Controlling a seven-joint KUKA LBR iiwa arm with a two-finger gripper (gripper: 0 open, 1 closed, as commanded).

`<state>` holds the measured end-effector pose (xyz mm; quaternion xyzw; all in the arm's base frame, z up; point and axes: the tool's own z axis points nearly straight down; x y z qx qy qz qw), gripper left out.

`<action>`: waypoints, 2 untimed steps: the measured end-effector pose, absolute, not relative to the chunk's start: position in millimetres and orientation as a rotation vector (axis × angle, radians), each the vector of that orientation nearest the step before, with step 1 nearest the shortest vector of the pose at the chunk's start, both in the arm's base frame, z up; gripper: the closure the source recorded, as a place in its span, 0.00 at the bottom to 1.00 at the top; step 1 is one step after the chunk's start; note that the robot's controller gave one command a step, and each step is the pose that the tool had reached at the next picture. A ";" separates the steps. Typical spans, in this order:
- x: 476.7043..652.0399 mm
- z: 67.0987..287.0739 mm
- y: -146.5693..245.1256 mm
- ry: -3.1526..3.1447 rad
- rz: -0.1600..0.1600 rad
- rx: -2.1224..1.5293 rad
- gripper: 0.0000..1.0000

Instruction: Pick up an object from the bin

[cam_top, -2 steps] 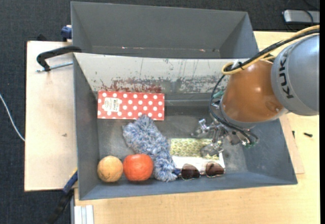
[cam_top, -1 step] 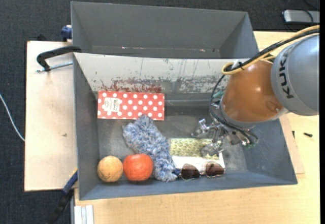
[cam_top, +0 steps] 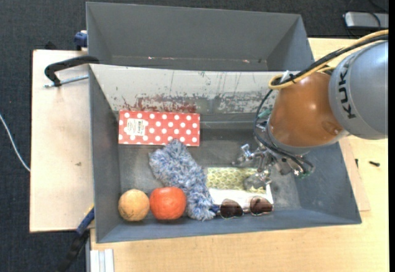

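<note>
The two metal fingers (cam_top: 247, 155) stand apart with nothing between them, pointing down at the floor of the bin in its right half. They are low over the right end of a flat green-patterned packet (cam_top: 227, 177); whether they touch it cannot be told. The packet lies flat toward the front of the bin, with a white card (cam_top: 231, 194) just in front of it. On the card's front edge, close to the bin's front wall, rests a pair of brown-lensed sunglasses (cam_top: 245, 206). Left of the packet and touching it, a blue-grey knitted piece (cam_top: 180, 172) runs from mid-floor to the front wall. Beside its lower end sits a red round fruit (cam_top: 167, 203), and just left of that a tan ball (cam_top: 134, 205). A red box with white dots (cam_top: 159, 127) lies by the back wall, well apart from the fingers. Above the fingers bulges the arm's orange cover (cam_top: 302, 110), reaching over the right wall of the grey bin (cam_top: 102, 160).
</note>
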<state>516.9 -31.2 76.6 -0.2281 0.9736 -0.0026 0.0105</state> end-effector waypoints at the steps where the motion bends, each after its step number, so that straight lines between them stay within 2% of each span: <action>1: 518.2 77.1 -30.6 3.041 -0.007 -0.716 1.00; 2: 509.9 107.2 -42.3 3.055 -0.004 -0.633 1.00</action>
